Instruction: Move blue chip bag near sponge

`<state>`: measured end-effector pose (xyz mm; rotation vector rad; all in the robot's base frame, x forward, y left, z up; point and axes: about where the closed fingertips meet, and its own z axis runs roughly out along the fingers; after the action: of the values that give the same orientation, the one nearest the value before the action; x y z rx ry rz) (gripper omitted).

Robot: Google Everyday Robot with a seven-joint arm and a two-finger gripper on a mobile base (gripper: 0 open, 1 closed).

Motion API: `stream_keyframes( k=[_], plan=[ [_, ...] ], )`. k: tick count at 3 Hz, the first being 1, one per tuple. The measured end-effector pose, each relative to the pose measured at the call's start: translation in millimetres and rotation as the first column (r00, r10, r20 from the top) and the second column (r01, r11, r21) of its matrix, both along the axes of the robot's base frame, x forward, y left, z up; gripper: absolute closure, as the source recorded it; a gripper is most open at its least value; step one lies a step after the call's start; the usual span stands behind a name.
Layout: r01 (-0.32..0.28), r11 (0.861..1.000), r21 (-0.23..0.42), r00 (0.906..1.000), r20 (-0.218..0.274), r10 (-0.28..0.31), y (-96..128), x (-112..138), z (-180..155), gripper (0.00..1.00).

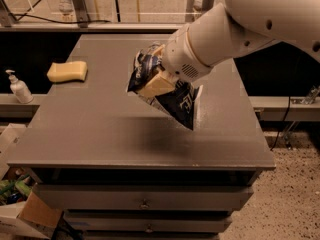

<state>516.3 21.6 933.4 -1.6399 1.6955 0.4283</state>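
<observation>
Gripper (156, 80) at frame centre, my fingers clamped on the blue chip bag (178, 103) | bag hangs tilted above the grey table (100, 134), shadow beneath | sponge (67, 71) upper left on tabletop, well apart from bag | pump bottle (19, 88) far left, off the table.

Readable text: finding none anywhere in the view.
Blue chip bag (176, 103): bearing white lettering on its dark navy face, running across the crinkled foil toward the lower end; proving too creased and blurred for spelling out any letter, brand or number.
Gripper (155, 76): clamping the blue chip bag above the middle of the table (100, 134), one tan finger (156, 85) pressing flat against the bag's face and covering part of the printing.
Pump bottle (19, 88): standing on a lower ledge left of the table, showing a pale body, with any label being illegible.
</observation>
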Motion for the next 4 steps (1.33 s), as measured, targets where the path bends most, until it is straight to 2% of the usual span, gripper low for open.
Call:
stream_keyframes(
  k=[2, 3, 4],
  plan=[
    [0.035, 0.994, 0.104, 0.9935, 0.104, -0.046, 58, 71, 21, 1.0],
    [0.041, 0.989, 0.141, 0.9899, 0.129, -0.06, 82, 109, 24, 1.0],
    [0.037, 0.983, 0.18, 0.9898, 0.129, -0.061, 109, 142, 24, 1.0]
  ],
)
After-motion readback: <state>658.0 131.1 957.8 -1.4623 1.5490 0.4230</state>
